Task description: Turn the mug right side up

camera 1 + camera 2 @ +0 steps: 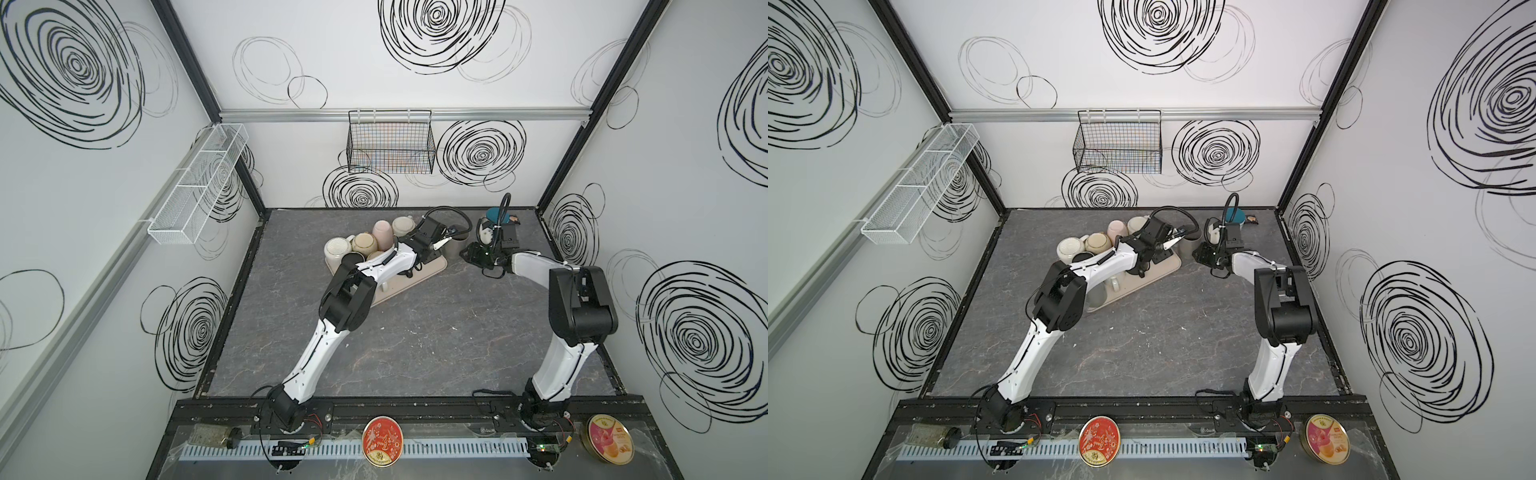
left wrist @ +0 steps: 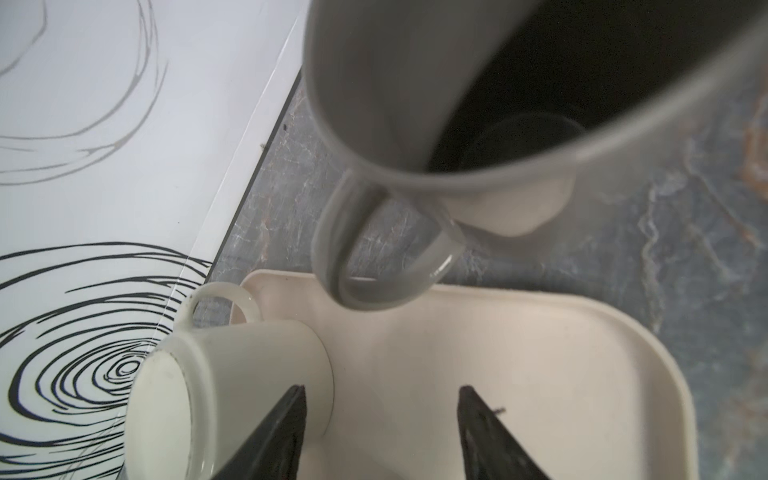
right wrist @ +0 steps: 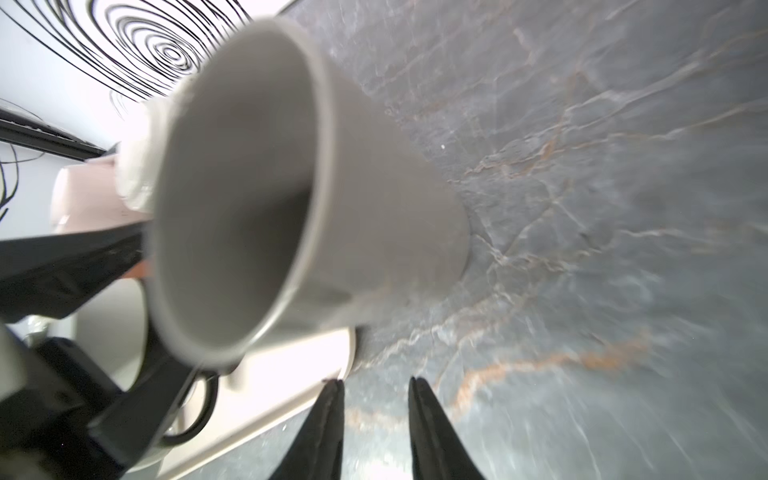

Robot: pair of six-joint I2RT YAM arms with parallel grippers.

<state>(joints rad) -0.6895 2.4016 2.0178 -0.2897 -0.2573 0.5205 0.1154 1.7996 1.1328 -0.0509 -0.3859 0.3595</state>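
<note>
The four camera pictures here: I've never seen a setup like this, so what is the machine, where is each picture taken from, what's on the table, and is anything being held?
It is a robot with two arms, the left arm and the right arm, mounted at the front of a grey table. Each ends in a two-finger gripper. Both top views look down from one camera head overhead. The other two pictures come from small cameras on the wrists, looking along the fingers. On the table lies a cream tray carrying several mugs, among them a cream mug standing upside down. Just off the tray stands a grey mug, mouth up, on the table itself. The left gripper is open and the right gripper only a little open; neither holds anything.
</note>
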